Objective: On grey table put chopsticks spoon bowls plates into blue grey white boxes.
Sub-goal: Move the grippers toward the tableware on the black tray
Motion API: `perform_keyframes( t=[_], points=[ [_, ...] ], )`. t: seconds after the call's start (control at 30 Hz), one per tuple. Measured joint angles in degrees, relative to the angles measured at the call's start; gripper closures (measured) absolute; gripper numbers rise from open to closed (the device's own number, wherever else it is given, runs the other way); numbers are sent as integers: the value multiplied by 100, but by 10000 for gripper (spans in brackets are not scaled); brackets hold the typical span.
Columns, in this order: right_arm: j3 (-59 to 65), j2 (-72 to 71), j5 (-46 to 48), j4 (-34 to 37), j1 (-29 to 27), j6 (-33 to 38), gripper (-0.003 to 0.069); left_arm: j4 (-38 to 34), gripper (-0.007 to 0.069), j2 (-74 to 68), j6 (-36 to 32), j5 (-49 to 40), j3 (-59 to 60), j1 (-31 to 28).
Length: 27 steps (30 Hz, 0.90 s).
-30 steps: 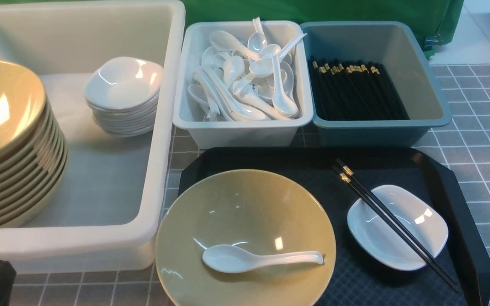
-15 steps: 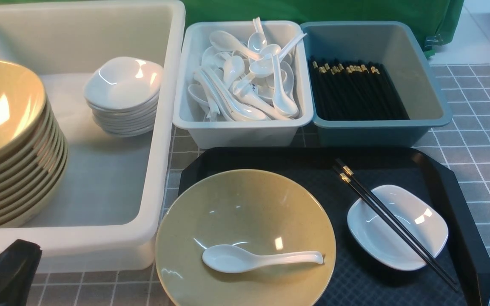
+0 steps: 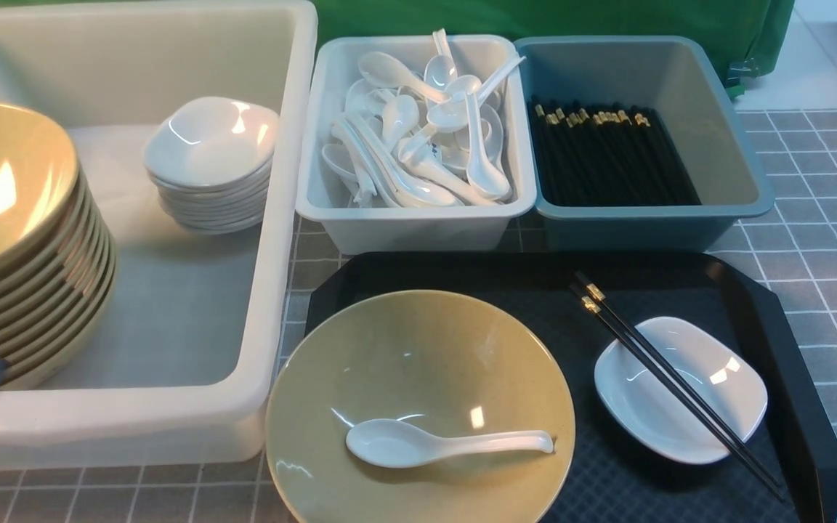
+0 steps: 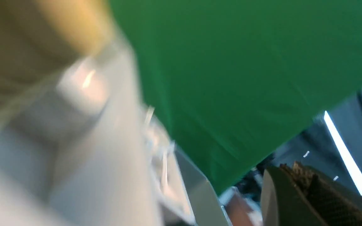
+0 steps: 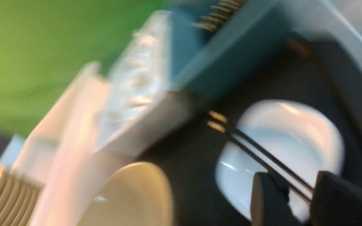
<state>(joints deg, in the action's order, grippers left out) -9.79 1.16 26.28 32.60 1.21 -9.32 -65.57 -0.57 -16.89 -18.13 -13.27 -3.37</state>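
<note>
Obs: right gripper [image 5: 294,186] jaws parted, gripping nothing, on the near side of the chopsticks [image 3: 652,357], which lay across small white plate [image 3: 716,378] on black tray [image 3: 789,349]. The spoon [image 3: 447,442] lay in yellow bowl [image 3: 418,363], same tray. Of left gripper [image 4: 306,201] one blurred finger showed; jaws were shut, holding nothing

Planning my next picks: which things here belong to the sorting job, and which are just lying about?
Job: loose spoon, yellow bowl, chopsticks, white dish; white box, grey box, blue box.
Just there: black tray, green cloth, grey table.
</note>
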Motion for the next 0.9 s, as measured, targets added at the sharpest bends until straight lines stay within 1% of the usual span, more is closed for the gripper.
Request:
perform_keyframes(
  t=[0.03, 0.1, 0.13, 0.2, 0.23, 0.27, 0.3, 0.33, 0.37, 0.4, 0.43, 0.5, 0.53, 0.6, 0.63, 0.77, 0.8, 0.83, 0.9],
  points=[
    [-285, 210, 29, -61, 51, 295, 469, 69, 636, -173, -387, -72, -221, 0],
    [-911, 831, 243, -250, 121, 962, 522, 359, 636, -701, -953, -323, -674, 0],
    [-979, 982, 280, -270, 129, 1038, 527, 401, 636, -766, -994, -353, -722, 0],
    [-1997, 2037, 1046, -464, 156, 2144, 603, 1145, 636, -1656, -1359, -1063, -1471, 0],
    [-1997, 2123, 1120, -478, 156, 2220, 603, 1215, 636, -1729, -1359, -1063, -1471, 0],
    [-2676, 2868, 1743, -570, 156, 2768, 624, 1881, 636, -2348, -1444, -1752, -2030, 0],
    [-2966, 3190, 2154, -617, 156, 2999, 625, 2270, 636, -2677, -1444, -2185, -2356, 0],
    [-3309, 3500, 2485, -695, 156, 3246, 625, 2502, 636, -2872, -1444, -2538, -2611, 0],
    [-3622, 3868, 2872, -774, 160, 3454, 625, 2939, 636, -3232, -1434, -2968, -2922, 0],
    [-3682, 4009, 2943, -787, 160, 3486, 625, 3009, 636, -3292, -1418, -3131, -3041, 0],
    [-4048, 4462, 3376, -901, 179, 3660, 625, 3468, 636, -3671, -1362, -3572, -3372, 28],
    [-4495, 5046, 3802, -1148, 311, 3806, 625, 4091, 636, -4192, -1035, -4176, -3903, 215],
    [-4550, 5136, 3846, -1195, 348, 3816, 625, 4186, 636, -4281, -964, -4248, -3974, 266],
    [-4756, 5543, 3999, -1450, 571, 3846, 625, 4621, 636, -4718, -635, -4531, -4273, 627],
    [-4854, 5760, 4094, -1719, 809, 3850, 625, 4880, 636, -5019, -497, -4667, -4410, 914],
    [-4991, 6351, 4206, -2452, 1512, 3584, 624, 5429, 636, -5793, -352, -4912, -4756, 1933],
    [-4991, 6540, 4206, -2666, 1716, 3520, 624, 5561, 636, -6008, -309, -4939, -4882, 2289],
    [-4991, 6573, 4206, -2690, 1746, 3513, 624, 5613, 636, -6093, -301, -4937, -4904, 2408],
    [-4994, 7007, 4131, -2833, 2084, 3471, 624, 5941, 636, -6658, -272, -4941, -5287, 3122]
  ],
)
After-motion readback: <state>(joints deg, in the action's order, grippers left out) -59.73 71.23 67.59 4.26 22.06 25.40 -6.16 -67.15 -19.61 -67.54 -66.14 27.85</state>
